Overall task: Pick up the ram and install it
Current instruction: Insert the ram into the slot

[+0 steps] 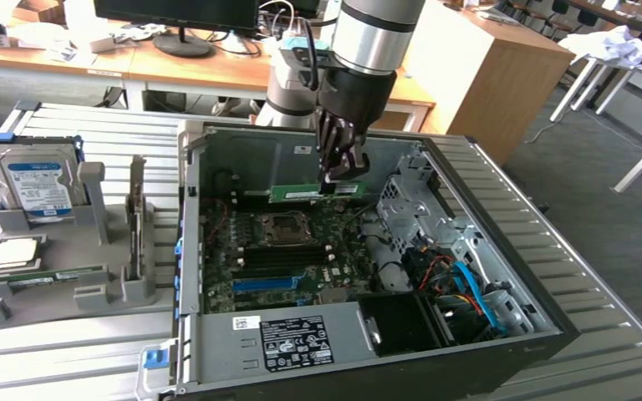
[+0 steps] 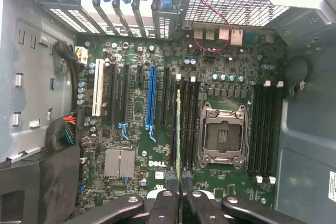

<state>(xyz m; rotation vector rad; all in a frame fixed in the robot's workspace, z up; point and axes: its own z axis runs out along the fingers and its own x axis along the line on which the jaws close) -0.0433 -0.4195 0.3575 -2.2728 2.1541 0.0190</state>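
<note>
The ram, a narrow green stick, hangs level inside the open computer case, raised over the motherboard near the case's far wall and above the processor socket. The claw is closed tightly on the ram's upper edge, near the middle, only a little towards the exterior view's right, with the arm coming straight down from above. In the wrist view the ram shows edge-on as a thin pale line running between the dark memory slots beside the socket; whether it touches a slot cannot be told. The case lies on its side, open side up, on a bench of ribbed silver metal slats. Beside it, at the exterior view's left, a grey moulded holder rests on the same bench, carrying an upright blue-labelled hard drive and a square silver processor chip. Behind the bench stand wooden desks bearing a dark monitor; a wooden cabinet stands at the exterior view's right, with white table legs beyond it on a grey floor.
</note>
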